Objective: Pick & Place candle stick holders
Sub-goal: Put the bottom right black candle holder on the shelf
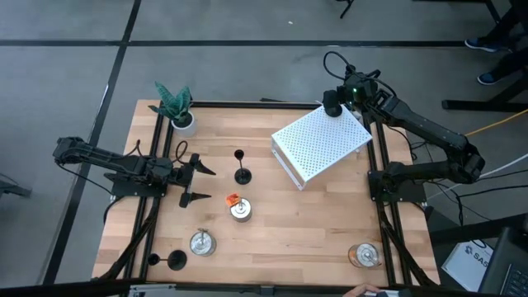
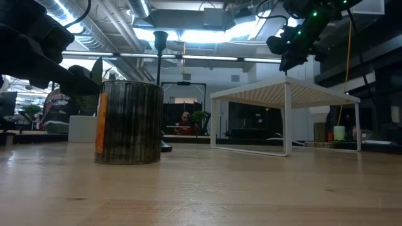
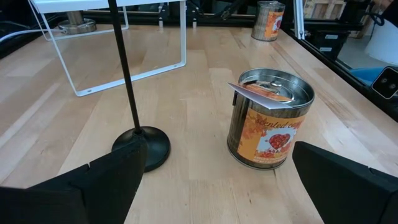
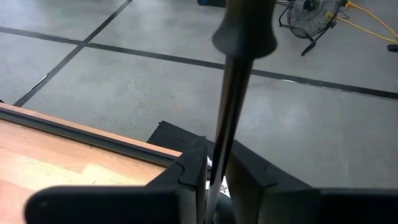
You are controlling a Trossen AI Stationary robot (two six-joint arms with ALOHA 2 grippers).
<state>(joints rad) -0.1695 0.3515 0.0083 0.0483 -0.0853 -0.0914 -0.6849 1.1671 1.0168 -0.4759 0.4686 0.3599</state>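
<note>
The right gripper (image 4: 211,186) is up over the far corner of the white rack (image 1: 322,144), on the right side of the table. Its jaws are squeezed narrow on the thin stem of a black candle holder (image 4: 233,87). The stem sticks out past the fingers and looks a bit tilted. If it comes down tilted, the round base may land on its edge and the candle holder could tip over. It sits close to the rack's edge too, so it could slide off.

The left gripper (image 1: 196,183) waits low on the left side of the table with its jaws wide apart. A second candle holder (image 3: 134,112) stands on the wood just beside it, and a tin can (image 3: 270,118) stands near that one. If this arm swings in fast, it may knock the thin one down or bump the can.

A third candle holder (image 1: 176,261) stands at the near left corner, well apart from both arms.
</note>
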